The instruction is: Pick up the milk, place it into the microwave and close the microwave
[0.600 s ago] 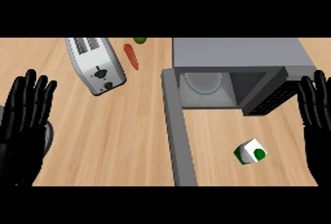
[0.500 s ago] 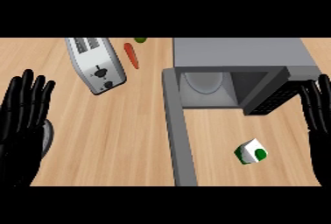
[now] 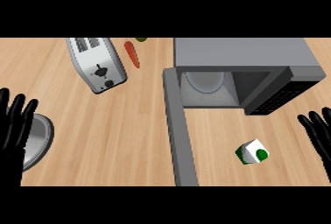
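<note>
I am seeing the milk (image 3: 253, 152), a white carton showing green panels, no readable writing; both my left hand (image 3: 14, 127) and right hand (image 3: 318, 131) are staying open-fingered.

Right hand (image 3: 318, 133) lower at the right edge than a moment ago, dropped from beside the microwave (image 3: 249, 65) toward the milk (image 3: 253, 152). Left hand (image 3: 14, 124) also slightly lower and further left.

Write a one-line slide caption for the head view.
Green-and-white milk carton on the wooden counter before the open grey microwave.
</note>
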Robot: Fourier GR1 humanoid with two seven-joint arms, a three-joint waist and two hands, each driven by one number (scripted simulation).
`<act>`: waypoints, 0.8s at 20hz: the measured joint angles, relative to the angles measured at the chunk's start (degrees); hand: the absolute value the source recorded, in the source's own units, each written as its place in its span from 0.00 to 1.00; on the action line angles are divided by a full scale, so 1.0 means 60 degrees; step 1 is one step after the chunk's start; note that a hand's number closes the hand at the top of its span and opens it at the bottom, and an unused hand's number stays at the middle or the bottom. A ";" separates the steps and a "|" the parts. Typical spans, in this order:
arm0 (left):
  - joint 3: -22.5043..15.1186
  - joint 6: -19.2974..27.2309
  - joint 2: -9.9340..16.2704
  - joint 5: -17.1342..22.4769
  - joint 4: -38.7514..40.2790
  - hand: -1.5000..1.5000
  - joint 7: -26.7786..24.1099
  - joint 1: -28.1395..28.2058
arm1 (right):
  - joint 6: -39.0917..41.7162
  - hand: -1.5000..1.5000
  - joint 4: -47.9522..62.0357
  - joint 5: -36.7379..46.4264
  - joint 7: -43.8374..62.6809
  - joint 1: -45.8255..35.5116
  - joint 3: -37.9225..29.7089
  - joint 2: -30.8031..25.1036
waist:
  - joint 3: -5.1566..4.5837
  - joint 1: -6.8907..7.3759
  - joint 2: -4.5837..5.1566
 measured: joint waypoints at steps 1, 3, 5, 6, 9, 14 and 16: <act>0.0094 -0.0088 0.0018 0.0266 -0.0242 0.00 0.0117 0.0229 | 0.0227 0.00 -0.0045 -0.0220 -0.0087 0.0252 -0.0168 -0.0079 | 0.0000 0.0000 0.0000; 0.0375 -0.0221 0.0101 0.0812 -0.0831 0.00 0.0427 0.0659 | 0.0491 0.00 -0.0336 -0.0539 -0.0073 0.0723 -0.0425 -0.0158 | 0.0001 0.0003 0.0002; 0.0601 -0.0606 0.0078 0.1225 -0.1172 0.00 0.0259 0.1386 | 0.0640 0.00 -0.0350 -0.0582 -0.0115 0.0970 -0.0583 -0.0117 | -0.0001 0.0026 0.0004; 0.0674 -0.0672 0.0090 0.1329 -0.1338 0.00 0.0360 0.1583 | 0.0672 0.00 -0.0187 -0.0404 -0.0211 0.0974 -0.0562 -0.0029 | -0.0001 0.0038 0.0004; 0.0851 -0.0936 0.0043 0.1374 -0.1410 0.00 0.0379 0.2099 | 0.0819 0.00 0.0004 -0.0018 -0.0434 0.1163 -0.0654 0.0120 | 0.0000 0.0050 0.0011; 0.1296 -0.1496 0.0004 0.1485 -0.1450 0.00 0.0202 0.2782 | 0.0865 0.00 0.0608 0.0630 -0.0729 0.1073 -0.0745 0.0294 | -0.0001 0.0105 0.0011; 0.1600 -0.1747 0.0047 0.1574 -0.1455 0.00 0.0103 0.3045 | 0.0792 0.00 0.0985 0.0988 -0.0917 0.1088 -0.0662 0.0480 | -0.0001 0.0147 0.0006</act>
